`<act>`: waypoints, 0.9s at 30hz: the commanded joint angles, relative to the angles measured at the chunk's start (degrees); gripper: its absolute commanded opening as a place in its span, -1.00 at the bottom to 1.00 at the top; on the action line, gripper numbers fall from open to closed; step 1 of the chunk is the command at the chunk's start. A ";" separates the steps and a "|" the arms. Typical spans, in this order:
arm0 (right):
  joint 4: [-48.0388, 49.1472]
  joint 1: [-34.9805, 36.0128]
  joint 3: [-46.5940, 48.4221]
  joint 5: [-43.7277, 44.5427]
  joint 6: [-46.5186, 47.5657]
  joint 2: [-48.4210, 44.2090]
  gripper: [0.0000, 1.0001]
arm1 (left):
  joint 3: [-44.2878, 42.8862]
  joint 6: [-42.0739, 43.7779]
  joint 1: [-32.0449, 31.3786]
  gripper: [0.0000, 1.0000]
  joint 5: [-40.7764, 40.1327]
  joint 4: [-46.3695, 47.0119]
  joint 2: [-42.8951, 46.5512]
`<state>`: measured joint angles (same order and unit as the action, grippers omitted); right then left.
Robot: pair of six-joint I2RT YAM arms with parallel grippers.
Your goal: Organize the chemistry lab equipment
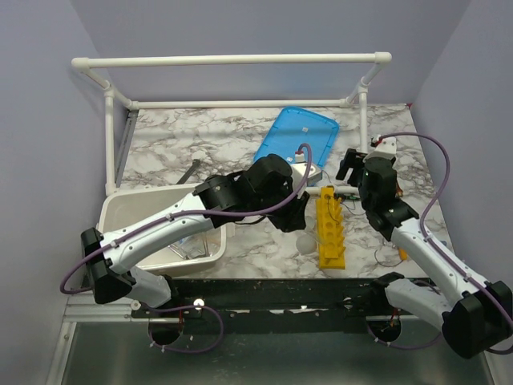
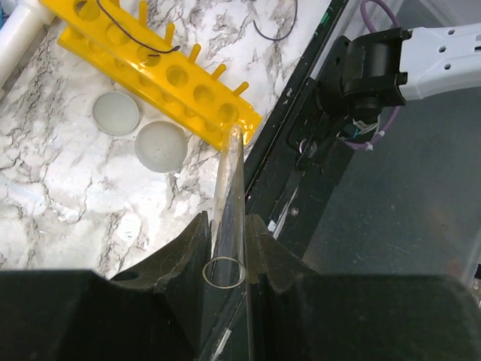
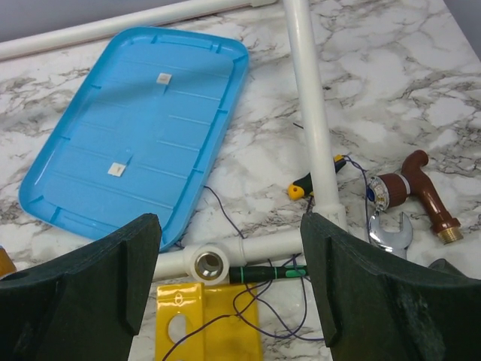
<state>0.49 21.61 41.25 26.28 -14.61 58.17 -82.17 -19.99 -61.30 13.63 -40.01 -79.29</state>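
A glass tube (image 2: 229, 173) is clamped in the left gripper (image 2: 227, 222), tip just beside the yellow rack (image 2: 150, 68); the right gripper (image 3: 229, 226) is spread open.

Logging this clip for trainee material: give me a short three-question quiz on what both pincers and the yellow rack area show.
1. True or false: the left pincer grips a clear glass tube.
2. The right pincer is: A open and empty, B shut on a tool, C out of view.
3. How many round white pieces lie beside the yellow rack?
Key: 1 true; 2 A; 3 two.
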 commanded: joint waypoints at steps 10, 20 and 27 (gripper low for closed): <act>0.21 -1.02 -7.51 6.57 -1.12 -9.89 0.65 | -14.96 5.92 -6.10 -0.98 -4.57 -8.92 -12.11; -2.95 -0.96 -8.72 7.38 -1.53 -19.58 0.64 | -23.82 8.05 -8.18 -0.98 -10.25 -15.11 -19.80; -3.52 -0.95 -8.52 6.82 -1.84 -17.68 0.64 | -29.72 10.21 -8.86 -0.94 -10.56 -20.05 -24.12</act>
<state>-1.61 20.91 33.26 31.86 -15.66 39.31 -108.40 -11.94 -69.45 4.67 -55.46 -101.71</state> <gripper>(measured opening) 0.821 0.232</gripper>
